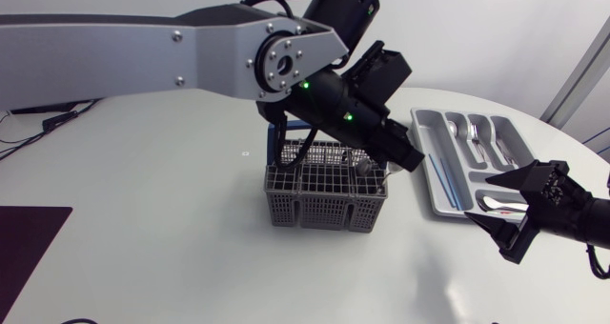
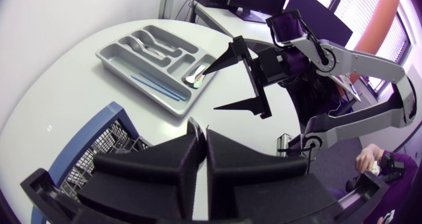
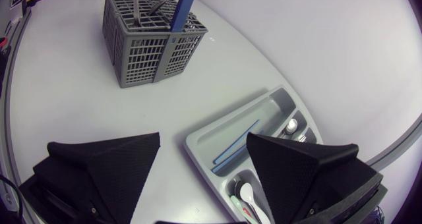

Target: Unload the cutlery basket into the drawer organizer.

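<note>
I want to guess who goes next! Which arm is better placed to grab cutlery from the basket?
Probably left. The left pincer hangs close by the basket; the right pincer sits open at the tray, away from it.

Robotics lab: left arm [image 1: 143, 48], right arm [image 1: 581, 217] over white round table [image 1: 143, 200].

The left arm [image 1: 191, 48] reaches past the middle, tilted downward, the left gripper [image 2: 201, 128] with fingers pressed together. The right gripper [image 3: 204, 137] sits low, fingers spread wide.
</note>
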You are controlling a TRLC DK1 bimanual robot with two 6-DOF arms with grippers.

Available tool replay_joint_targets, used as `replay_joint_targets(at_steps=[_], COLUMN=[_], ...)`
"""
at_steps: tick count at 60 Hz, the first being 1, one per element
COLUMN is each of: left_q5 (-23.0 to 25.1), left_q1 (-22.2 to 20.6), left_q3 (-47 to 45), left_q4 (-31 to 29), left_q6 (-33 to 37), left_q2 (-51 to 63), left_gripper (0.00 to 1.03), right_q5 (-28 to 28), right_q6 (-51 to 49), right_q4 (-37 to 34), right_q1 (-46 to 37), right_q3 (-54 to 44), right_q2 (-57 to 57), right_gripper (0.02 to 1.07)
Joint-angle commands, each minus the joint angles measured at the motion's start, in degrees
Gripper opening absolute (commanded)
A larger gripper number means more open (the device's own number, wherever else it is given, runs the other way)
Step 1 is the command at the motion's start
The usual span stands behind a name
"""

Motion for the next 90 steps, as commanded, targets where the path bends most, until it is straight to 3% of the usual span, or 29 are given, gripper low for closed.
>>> replay_joint_targets(at_steps=[1, 16, 30, 54, 76, 87, 90], left_q5=[-1.8, -12.4, -16.3, -17.0, -15.6, -11.6, -6.6], left_q1=[0.2, -4.3, -5.1, -2.6, -1.7, -1.8, -1.4], left_q3=[-2.9, -9.5, -8.9, -10.0, -10.1, -6.1, -3.9], left_q4=[2.0, 9.0, 9.6, 11.4, 11.8, 6.9, 3.5], left_q6=[-4.6, -11.6, -14.5, -21.3, -23.2, -19.4, -17.4], left_q2=[-3.2, -7.4, -8.2, -12.3, -14.6, -15.2, -14.1], left_gripper=[0.03, 0.04, 0.04, 0.05, 0.05, 0.05, 0.05], right_q5=[-0.1, 1.2, 1.9, 0.6, -5.9, -11.4, -12.9], right_q6=[2.7, 5.2, 10.7, 24.4, 26.6, 23.0, 21.0], right_q4=[-0.7, -0.8, -1.6, -2.1, -3.4, -8.4, -10.8], right_q1=[1.1, 4.5, 11.0, 22.5, 24.7, 22.6, 21.8], right_q3=[-0.1, -0.9, -0.9, 6.2, 10.4, 13.2, 14.2], right_q2=[-1.0, -2.2, -2.8, 4.9, 10.9, 10.0, 9.3], right_gripper=[0.97, 0.97, 0.97, 0.97, 0.97, 0.97, 0.97])
